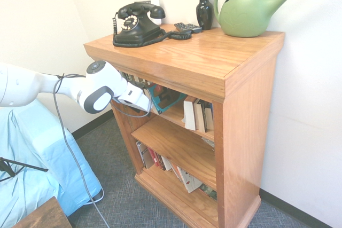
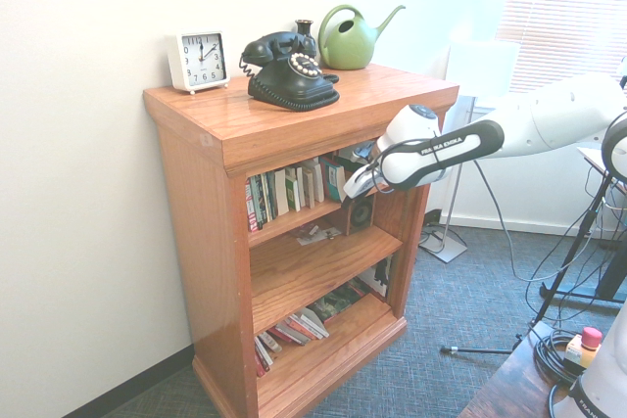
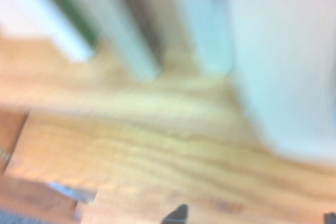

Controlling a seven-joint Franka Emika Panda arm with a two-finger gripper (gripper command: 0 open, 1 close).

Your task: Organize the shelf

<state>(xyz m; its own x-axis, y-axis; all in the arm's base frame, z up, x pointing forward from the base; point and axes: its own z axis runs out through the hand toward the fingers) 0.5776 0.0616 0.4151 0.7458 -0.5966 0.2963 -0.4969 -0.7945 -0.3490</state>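
The oak shelf (image 1: 248,132) stood against a pale wall (image 1: 310,89), a black telephone (image 1: 140,25) on top; your gripper (image 2: 351,197) was at its upper level of books (image 2: 284,191); the fingers stood open, though you couldn't tell just how far or whether they were moving.

Pale walls (image 2: 88,193) meet gray-blue carpet (image 2: 470,310); at two o'clock in the second exterior view, bright blinds (image 2: 563,7) stand above a white lamp (image 2: 482,68).

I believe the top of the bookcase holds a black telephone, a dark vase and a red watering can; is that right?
Not quite: the watering can is green, as the first exterior view shows; the black telephone and dark vase are right.
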